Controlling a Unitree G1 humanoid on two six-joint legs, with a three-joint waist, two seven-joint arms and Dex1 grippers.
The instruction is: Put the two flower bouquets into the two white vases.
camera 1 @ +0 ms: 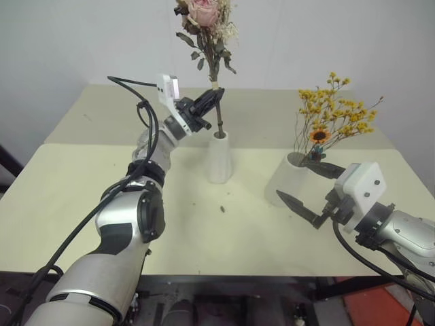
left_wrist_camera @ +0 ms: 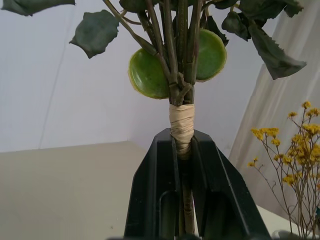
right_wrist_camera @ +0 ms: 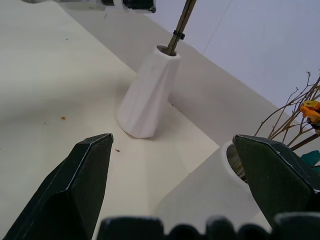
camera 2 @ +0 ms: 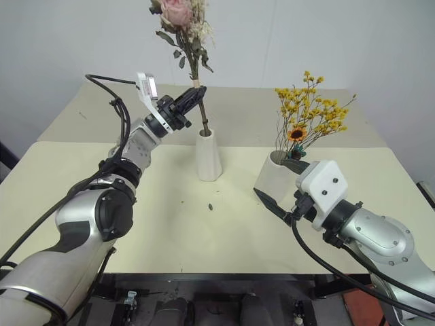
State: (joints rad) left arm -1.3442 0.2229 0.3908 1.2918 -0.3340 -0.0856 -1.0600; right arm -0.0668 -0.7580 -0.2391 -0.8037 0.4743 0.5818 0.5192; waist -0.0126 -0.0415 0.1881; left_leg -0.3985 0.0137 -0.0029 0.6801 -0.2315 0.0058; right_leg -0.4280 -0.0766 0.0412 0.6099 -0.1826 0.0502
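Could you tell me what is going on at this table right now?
The left gripper is shut on the pink bouquet, whose stems are in the mouth of the slim vase. The yellow bouquet already stands in the wide vase. The right gripper hangs open beside that vase.

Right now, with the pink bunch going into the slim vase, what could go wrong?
1. The left gripper is shut on the pink bunch, whose stems already sit in the slim vase; any sideways pull could tip that narrow vase.
2. The bunch is tall and top-heavy, so the vase may lean on release.
3. The open right gripper hangs beside the wide vase and could nudge it.
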